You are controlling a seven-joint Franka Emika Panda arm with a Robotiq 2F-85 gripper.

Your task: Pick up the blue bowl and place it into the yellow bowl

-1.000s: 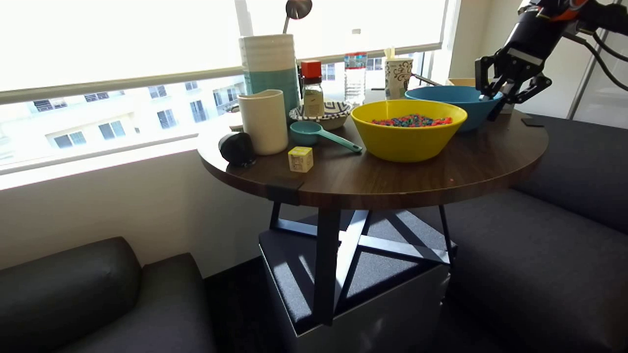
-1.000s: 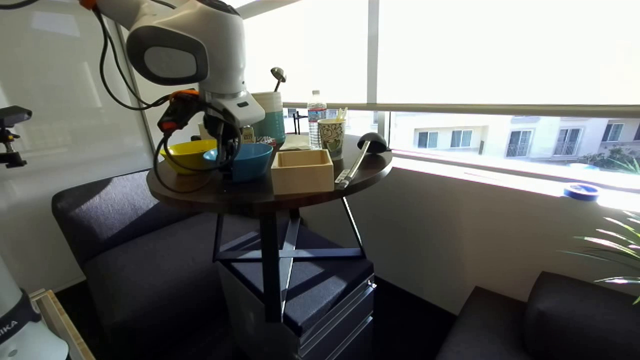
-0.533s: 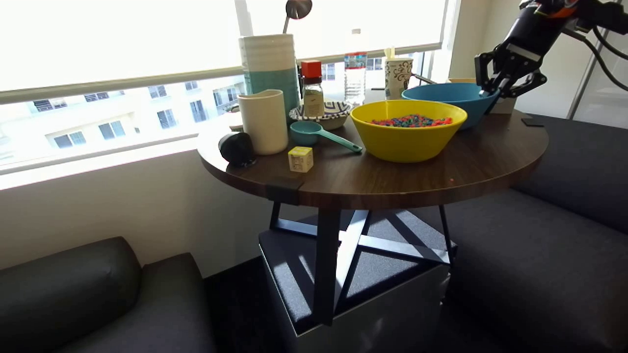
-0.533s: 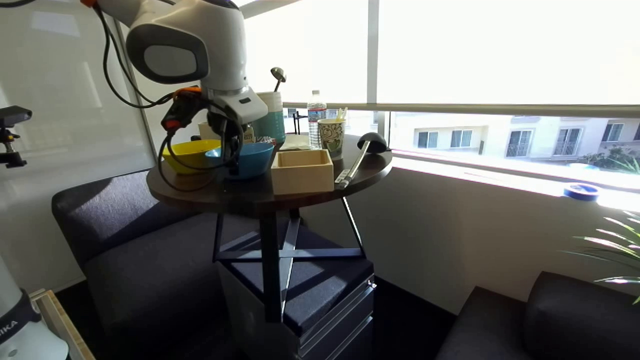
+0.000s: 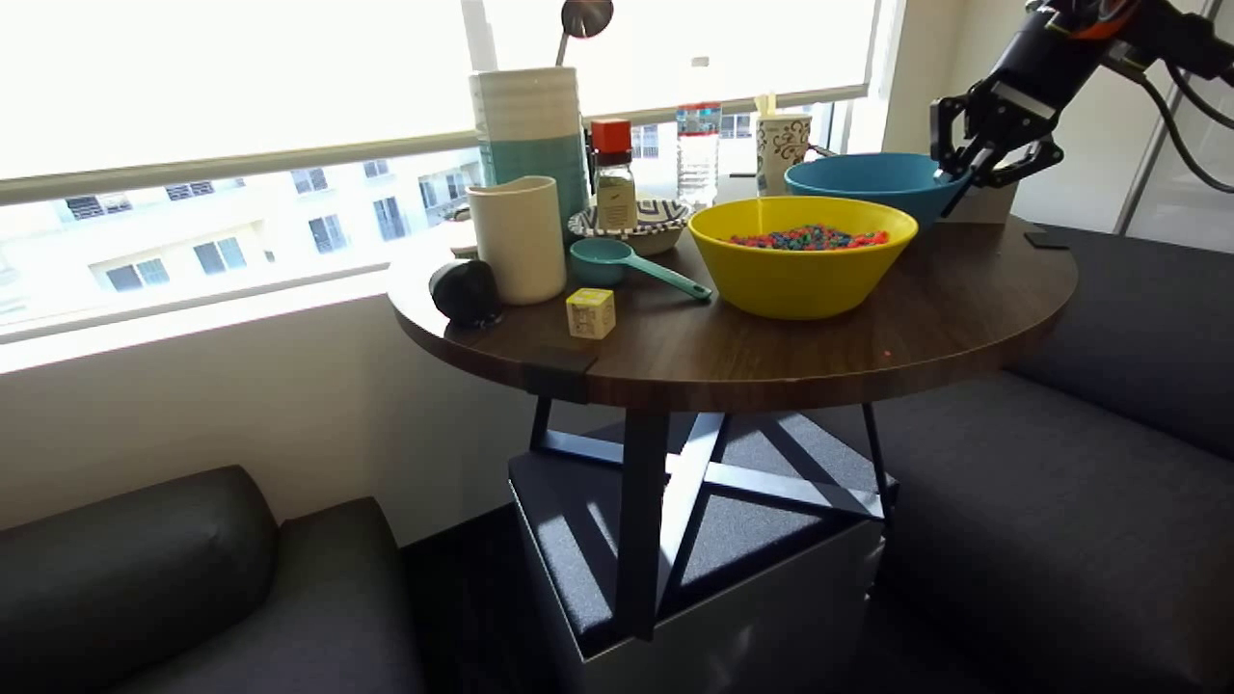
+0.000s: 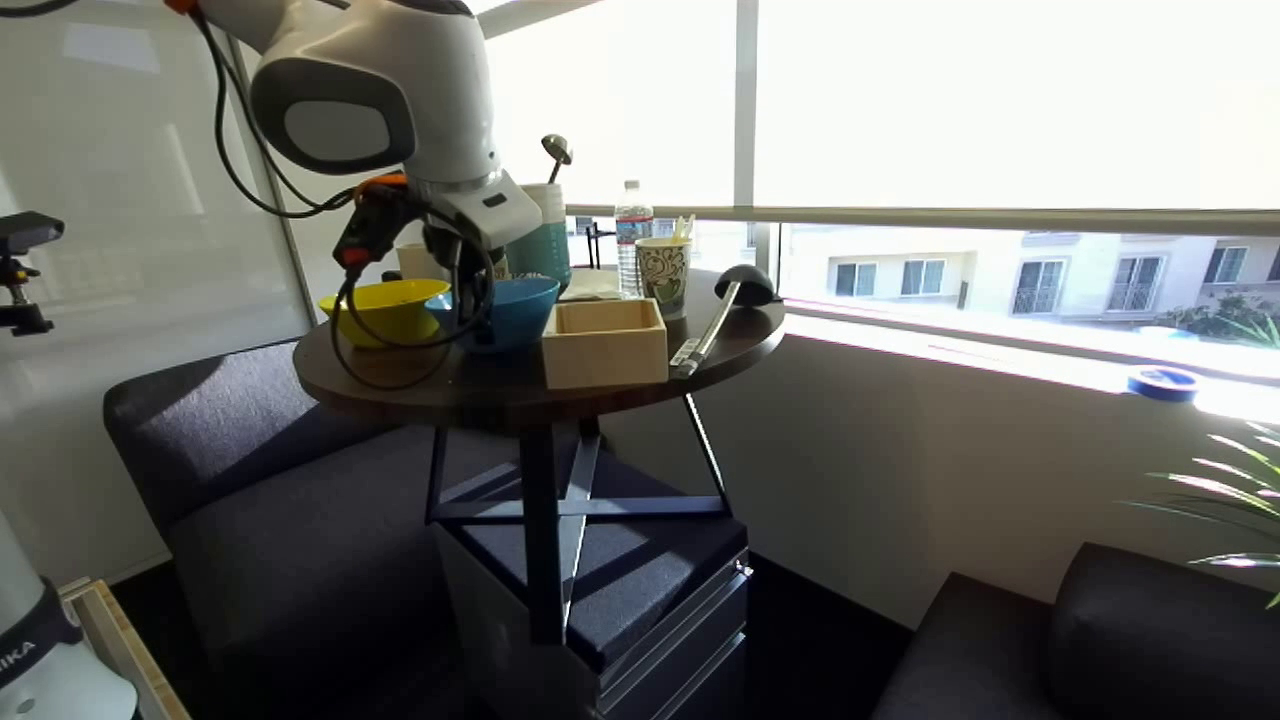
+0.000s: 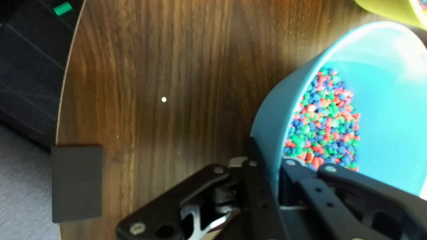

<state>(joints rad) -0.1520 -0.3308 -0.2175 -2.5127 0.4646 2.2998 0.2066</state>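
Blue bowl (image 7: 387,133), one: at three o'clock in the wrist view, cut off at the edge; I hold its rim clamped in one gripper (image 7: 273,166). Yellow bowl (image 5: 800,284), one: hides part of the blue in an exterior view. Pellets (image 7: 327,123): beyond my counting.

Tan box (image 6: 606,360) (open-topped), water bottle (image 6: 632,232)

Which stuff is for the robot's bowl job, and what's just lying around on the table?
For the job: claw, the blue bowl it's holding, yellow bowl.

Just lying around: water bottle, patterned cup, white cup, teal scoop, little block, wooden box, red-topped jar, patterned bowl, tall vase.
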